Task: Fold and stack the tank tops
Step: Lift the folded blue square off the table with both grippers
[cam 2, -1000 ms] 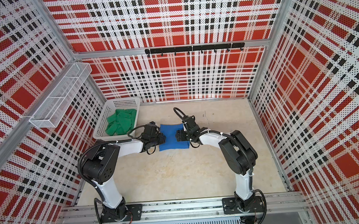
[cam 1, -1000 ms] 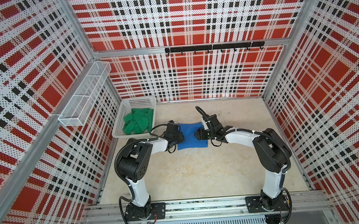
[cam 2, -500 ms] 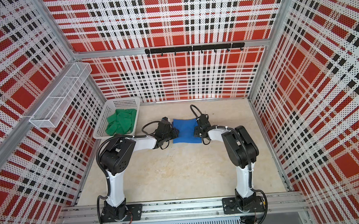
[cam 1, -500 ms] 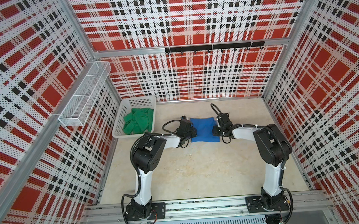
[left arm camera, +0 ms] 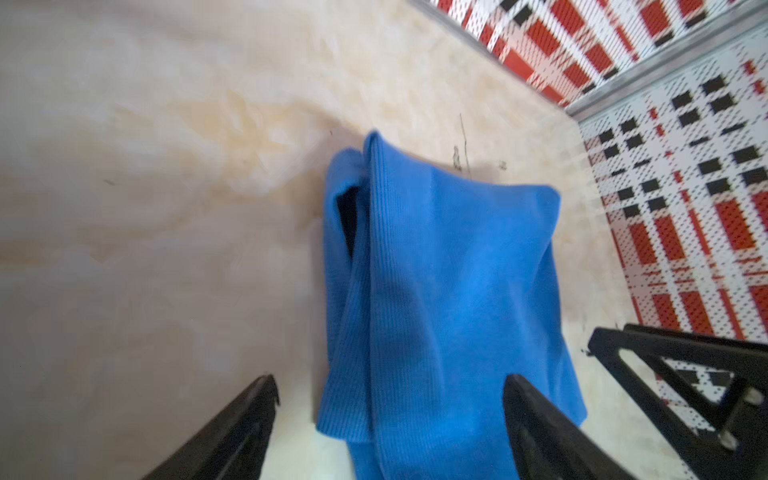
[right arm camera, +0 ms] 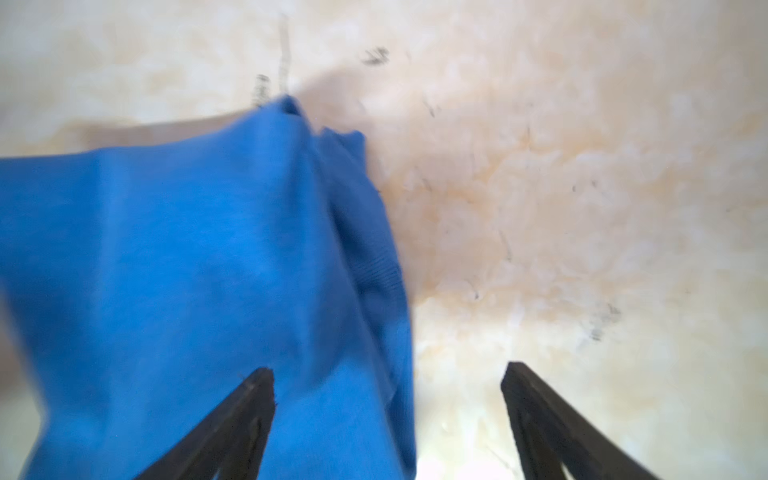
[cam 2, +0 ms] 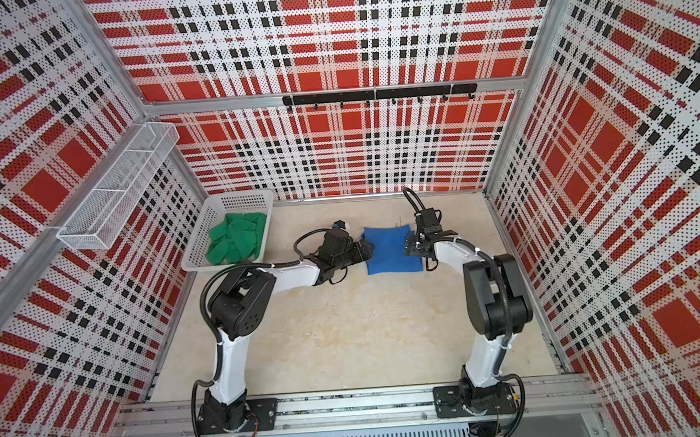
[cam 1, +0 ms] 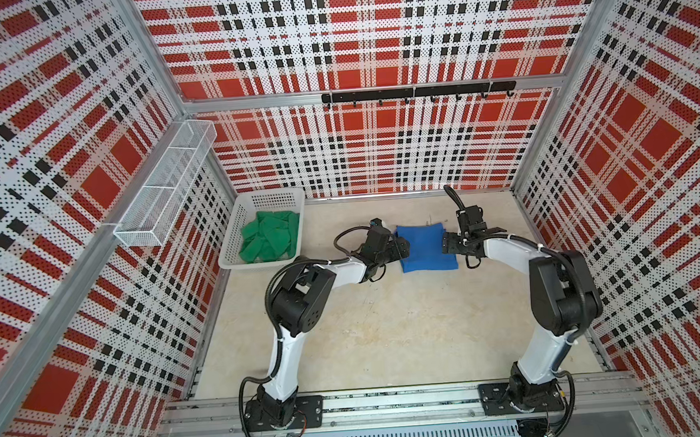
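The blue tank top (cam 1: pixel 425 248) (cam 2: pixel 389 248) lies folded into a compact rectangle on the beige floor in both top views. The green tank top (cam 1: pixel 272 241) (cam 2: pixel 239 238) sits crumpled in the white basket (cam 1: pixel 270 197) (cam 2: pixel 239 201). My left gripper (cam 1: pixel 402 247) (cam 2: pixel 367 249) is at the blue fold's left edge. In the left wrist view, this gripper (left arm camera: pixel 390 380) is open, straddling the blue cloth (left arm camera: pixel 449 270). My right gripper (cam 1: pixel 448 244) (cam 2: pixel 409 245) is at the right edge. In the right wrist view, it (right arm camera: pixel 388 370) is open over the fabric's border (right arm camera: pixel 187 257).
A wire mesh shelf (cam 1: pixel 163 193) hangs on the left wall and a black hook rail (cam 1: pixel 415 92) runs along the back wall. Plaid perforated walls enclose the floor on three sides. An aluminium rail (cam 1: pixel 393 404) carries both arm bases at the front.
Both grippers slid the folded blue tank top to the right across the floor, away from the basket. Their jaws have since spread wide and let go of it.
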Controlling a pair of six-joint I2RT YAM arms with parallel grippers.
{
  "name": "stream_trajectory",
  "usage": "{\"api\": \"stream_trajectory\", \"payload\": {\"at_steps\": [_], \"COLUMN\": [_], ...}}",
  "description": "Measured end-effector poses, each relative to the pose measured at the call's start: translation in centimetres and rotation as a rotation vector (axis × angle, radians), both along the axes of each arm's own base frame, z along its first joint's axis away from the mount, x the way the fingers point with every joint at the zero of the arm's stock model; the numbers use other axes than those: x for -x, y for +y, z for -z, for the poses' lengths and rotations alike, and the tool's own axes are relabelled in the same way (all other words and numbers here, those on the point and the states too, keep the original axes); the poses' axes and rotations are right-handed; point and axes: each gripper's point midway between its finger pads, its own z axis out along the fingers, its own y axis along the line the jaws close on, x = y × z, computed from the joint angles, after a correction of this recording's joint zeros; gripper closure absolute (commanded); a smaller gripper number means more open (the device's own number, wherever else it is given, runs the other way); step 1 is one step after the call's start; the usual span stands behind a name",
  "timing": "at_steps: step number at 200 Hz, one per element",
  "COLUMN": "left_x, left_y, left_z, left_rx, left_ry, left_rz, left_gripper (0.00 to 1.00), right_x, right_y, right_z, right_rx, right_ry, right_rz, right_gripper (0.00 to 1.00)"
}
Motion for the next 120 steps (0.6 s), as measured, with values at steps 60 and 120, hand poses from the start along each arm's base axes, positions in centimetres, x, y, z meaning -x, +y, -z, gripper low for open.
{"api": "stream_trajectory", "payload": {"at_steps": [60, 120], "left_x": [0.8, 4.3], "left_y": [11.7, 24.9], "left_z": [-19.3, -18.3], "left_rx": [-0.013, -0.118], "left_ry": [-0.321, -0.283], "left_rz": [-0.163, -0.387], "left_gripper": [0.09, 0.08], "right_x": [-1.0, -2.6], "right_y": [9.2, 7.5], "right_z": [-1.0, 6.0], "right_rx": [-0.035, 0.034], "right_ry": [-0.018, 0.146], "right_rz": [-0.14, -0.083], "right_gripper": [0.06, 0.07]}}
